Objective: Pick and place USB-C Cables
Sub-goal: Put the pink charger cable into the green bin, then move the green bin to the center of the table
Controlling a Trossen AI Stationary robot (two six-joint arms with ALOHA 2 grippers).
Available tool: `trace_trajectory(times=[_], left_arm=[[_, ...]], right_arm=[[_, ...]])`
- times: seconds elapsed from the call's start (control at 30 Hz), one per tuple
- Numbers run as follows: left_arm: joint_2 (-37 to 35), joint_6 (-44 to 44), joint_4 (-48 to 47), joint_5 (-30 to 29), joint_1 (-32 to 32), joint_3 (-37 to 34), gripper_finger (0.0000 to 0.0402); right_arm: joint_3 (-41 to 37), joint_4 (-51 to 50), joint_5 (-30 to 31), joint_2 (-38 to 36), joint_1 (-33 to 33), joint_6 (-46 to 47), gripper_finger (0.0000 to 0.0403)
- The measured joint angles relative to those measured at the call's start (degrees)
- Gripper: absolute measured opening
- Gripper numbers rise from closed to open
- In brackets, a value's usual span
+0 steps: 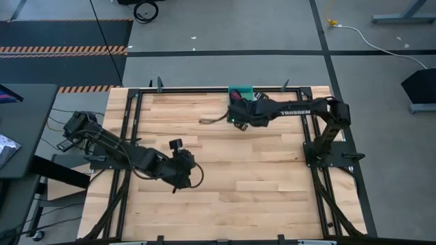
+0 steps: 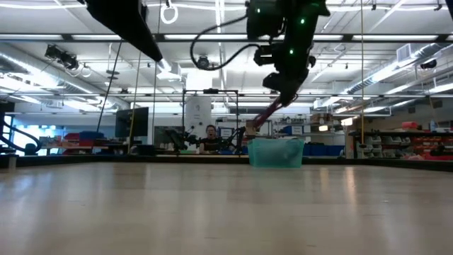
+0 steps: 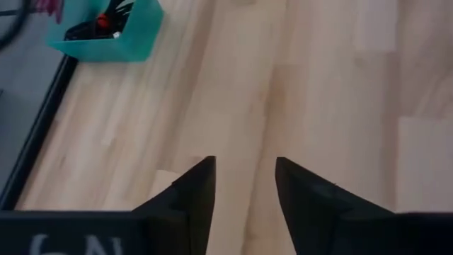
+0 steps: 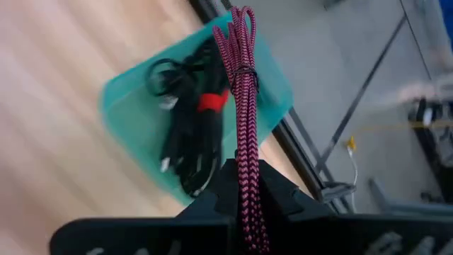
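Pinched between your right gripper's [image 4: 244,185] closed fingers, the purple-magenta braided USB-C cable [image 4: 241,99] hangs above the teal bin [image 4: 134,92] at the tabletop's [image 1: 272,170] far edge, where black cables [image 4: 187,142] with a red tie already lie. Your left gripper [image 3: 244,185] hovers with fingers apart, empty, over the tabletop's middle.

The right arm [image 1: 300,111] carries white lettering reading "TROSSEN" along its forearm in the high view. No other text can be read.
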Motion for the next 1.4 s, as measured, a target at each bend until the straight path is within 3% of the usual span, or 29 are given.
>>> trace_trajectory(times=[0.17, 0.33, 0.53, 0.67, 1.03, 1.23, 1.4], left_arm=[[0.0, -3.8, 1.3, -0.2, -2.6, 0.0, 0.0143], [0.0, -3.9, 3.2, -1.6, -4.5, 0.0, 0.0142], [0.0, -4.0, 3.8, -1.9, -5.8, 0.0, 0.0141], [0.0, -4.0, 3.8, -2.0, -5.7, 0.0, 0.0141], [0.0, -4.2, 3.7, -2.9, -5.7, 0.0, 0.0141], [0.5, -4.3, 3.3, -4.4, -5.6, -0.1, 0.0141], [0.7, -4.3, 3.4, -4.5, -5.6, -0.1, 0.0141]], right_arm=[[-4.0, 8.4, -0.8, 0.0, -5.1, -1.6, 0.0025], [-9.3, 17.8, -5.9, 0.0, -9.5, -3.6, 0.0037], [-16.2, 27.7, -16.7, 0.0, -13.3, -4.4, 0.0036], [-19.5, 34.8, -23.0, 0.0, -14.2, -5.6, 0.0073], [-17.9, 34.7, -20.7, -1.8, -14.2, -7.2, 0.0199], [-16.4, 34.4, -21.3, -5.6, -13.1, -7.1, 0.0218], [-16.4, 38.1, -25.2, -5.9, -12.6, -2.7, 0.0214]])
